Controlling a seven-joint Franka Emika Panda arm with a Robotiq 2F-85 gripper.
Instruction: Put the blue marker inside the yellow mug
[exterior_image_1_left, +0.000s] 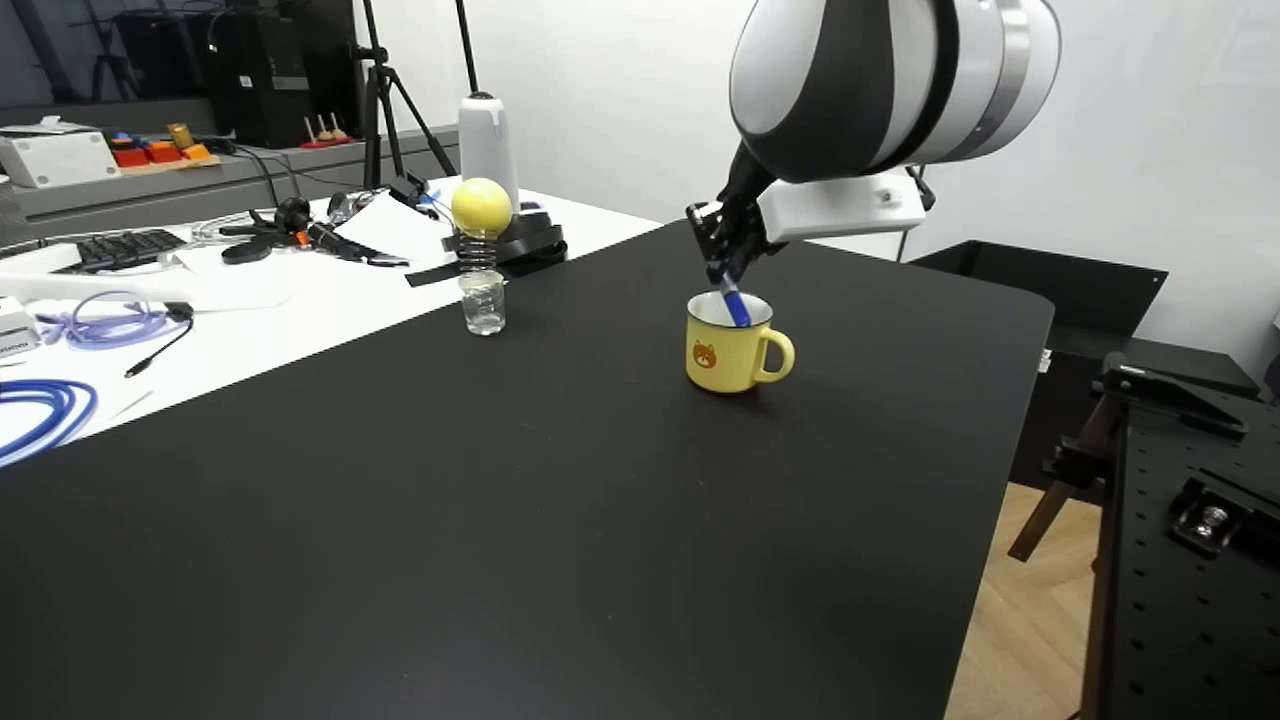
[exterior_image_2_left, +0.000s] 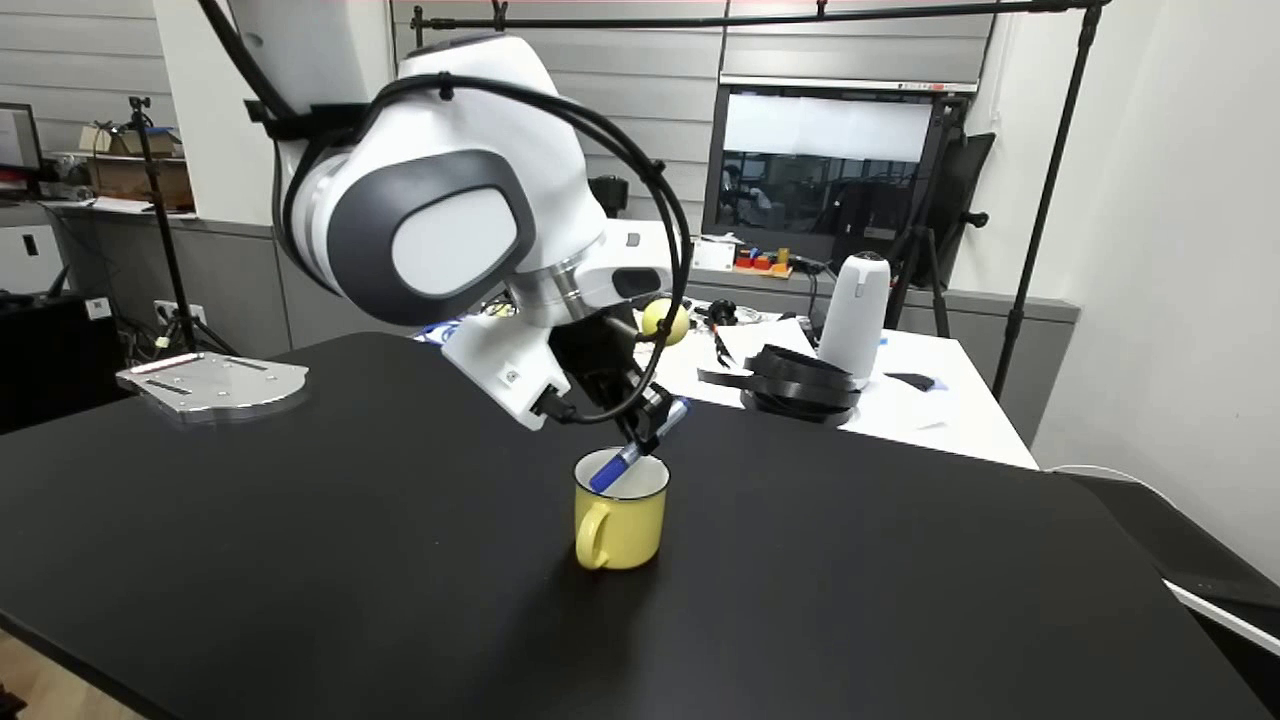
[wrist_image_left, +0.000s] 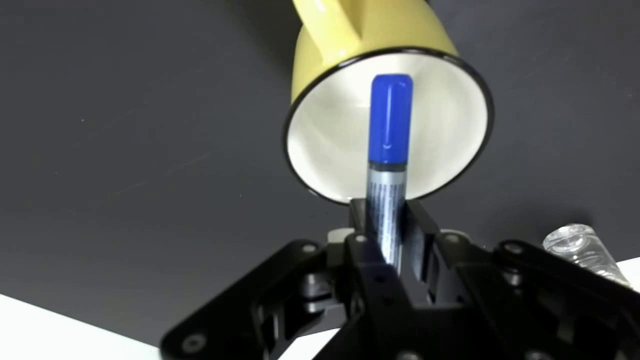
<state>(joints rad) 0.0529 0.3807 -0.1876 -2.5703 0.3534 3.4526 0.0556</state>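
The yellow mug (exterior_image_1_left: 722, 368) stands upright on the black table, and it also shows in an exterior view (exterior_image_2_left: 638, 530) and in the wrist view (wrist_image_left: 405, 27). My gripper (wrist_image_left: 386, 215) is shut on the pale barrel of the blue marker (wrist_image_left: 390, 120). The gripper shows just above the mug in both exterior views (exterior_image_1_left: 722, 270) (exterior_image_2_left: 643, 438). The marker, tilted, points its blue cap down into the mug's mouth in both exterior views (exterior_image_1_left: 737, 308) (exterior_image_2_left: 612, 473). The cap end lies within the rim's outline; I cannot tell how deep. The barrel's back end is hidden by the fingers in the wrist view.
A clear glass (exterior_image_1_left: 484, 303) with a spring and a yellow ball (exterior_image_1_left: 481, 207) stands near the black table's edge. A white table (exterior_image_1_left: 250, 290) behind holds cables, papers and a white device (exterior_image_1_left: 487, 145). A metal plate (exterior_image_2_left: 215, 385) lies on the far side.
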